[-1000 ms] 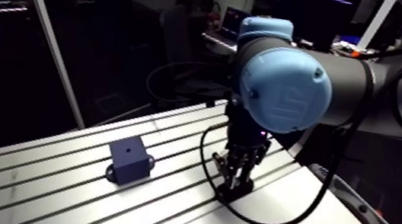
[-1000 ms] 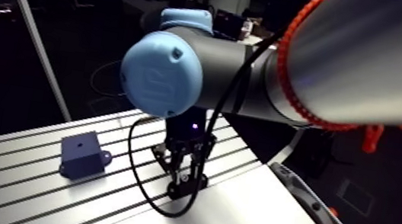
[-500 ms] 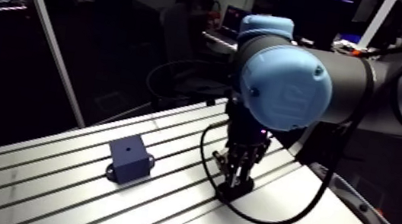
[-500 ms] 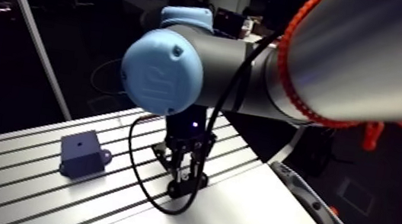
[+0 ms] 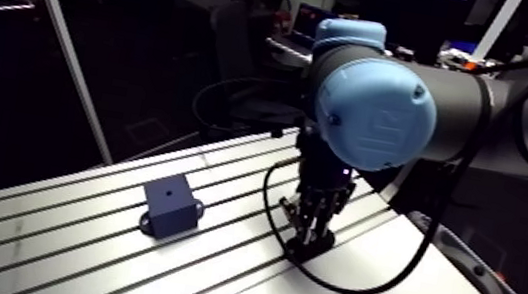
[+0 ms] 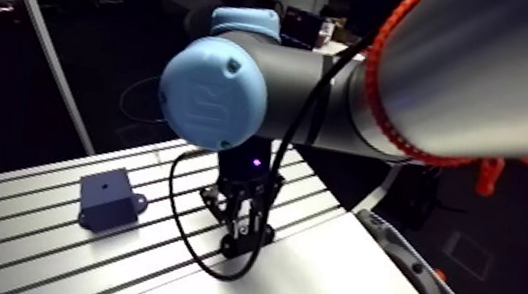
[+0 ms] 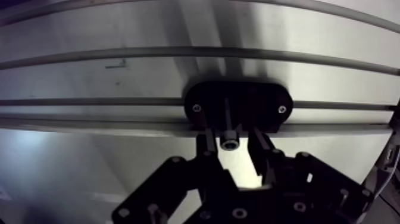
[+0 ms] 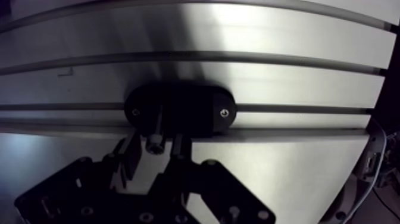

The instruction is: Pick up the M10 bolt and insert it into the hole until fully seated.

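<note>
while the bolt [image 7: 228, 143] stands in its black oval holder [image 7: 265, 106], the gripper [image 7: 231, 140] straddles it, fingers spread.

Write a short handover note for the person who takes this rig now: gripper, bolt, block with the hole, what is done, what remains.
Gripper: down at the black holder, with the bolt at its tip. Whether it grips cannot be told.
Bolt: sits in the holder on the table, not lifted.
Block: dark, with the hole on top, apart from the gripper, nothing in it.
Done: approach to the bolt.
Left: confirm the grasp, lift, carry to the block, insert until seated.
</note>
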